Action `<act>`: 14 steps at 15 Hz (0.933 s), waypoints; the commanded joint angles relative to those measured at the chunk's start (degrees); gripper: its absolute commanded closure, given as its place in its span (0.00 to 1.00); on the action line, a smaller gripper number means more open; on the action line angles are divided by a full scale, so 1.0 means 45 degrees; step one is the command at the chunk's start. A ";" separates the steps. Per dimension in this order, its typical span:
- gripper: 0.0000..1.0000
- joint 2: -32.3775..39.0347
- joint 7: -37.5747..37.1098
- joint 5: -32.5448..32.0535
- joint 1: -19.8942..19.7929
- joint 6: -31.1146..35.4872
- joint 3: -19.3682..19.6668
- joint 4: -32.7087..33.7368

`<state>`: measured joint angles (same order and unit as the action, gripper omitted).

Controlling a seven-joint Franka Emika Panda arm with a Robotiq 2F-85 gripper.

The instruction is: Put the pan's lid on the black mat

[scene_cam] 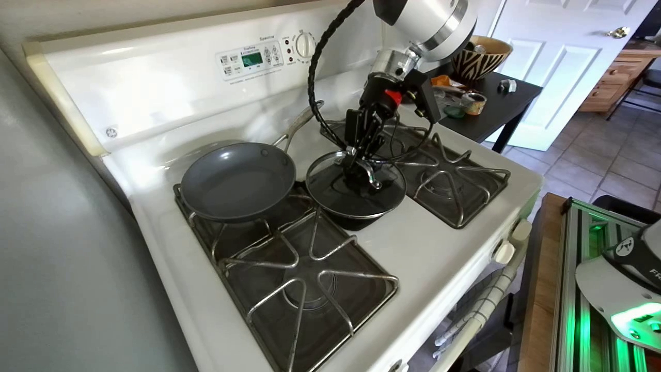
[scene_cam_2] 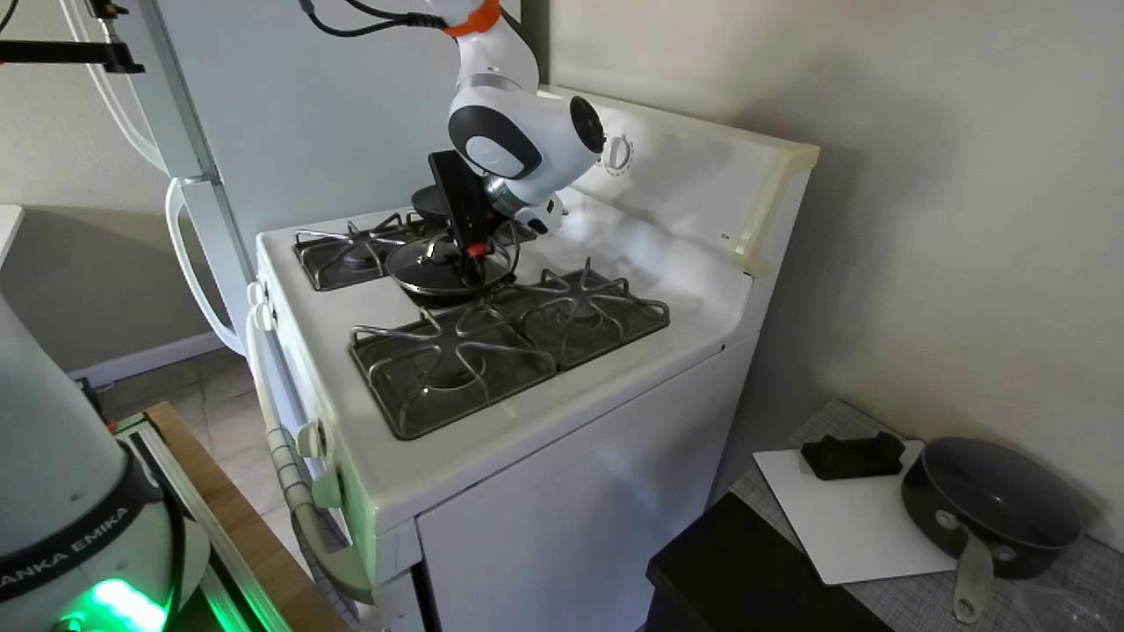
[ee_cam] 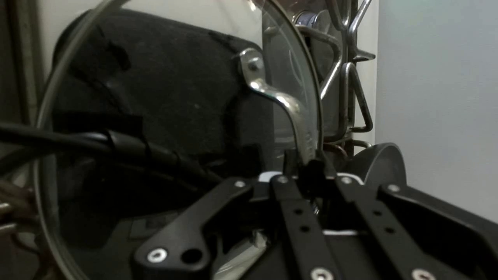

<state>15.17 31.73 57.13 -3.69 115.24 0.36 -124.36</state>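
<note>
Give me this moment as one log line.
lid: over black mat, contact unclear | gripper: closed on its handle | pan: uncovered, on stove

The dark-grey pan (scene_cam: 237, 181) sits open side up. Just beside the pan, handle uppermost, the clear glass lid (scene_cam: 338, 194) is over the glossy black mat (scene_cam: 356, 224); from here I can't tell if they touch.

On the stove (scene_cam: 165, 93), "Spectra" stands above the control panel (scene_cam: 250, 71); a round badge (scene_cam: 111, 133) reads "GE". Digits on the display (scene_cam: 252, 59) are too small to read. In an exterior view, the robot base (scene_cam_2: 66, 474) shows "ANKA EMIKA", its start cut off.
</note>
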 commanded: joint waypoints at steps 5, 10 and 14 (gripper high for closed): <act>0.65 0.0194 -0.0106 -0.0010 0.0073 0.0083 -0.0062 0.0241; 0.29 0.0118 -0.0060 -0.0018 0.0077 0.0118 -0.0081 0.0378; 0.00 -0.0355 -0.0239 -0.0466 0.0109 0.0151 -0.0004 0.0357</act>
<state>15.11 31.72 56.82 -3.56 115.30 0.11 -122.63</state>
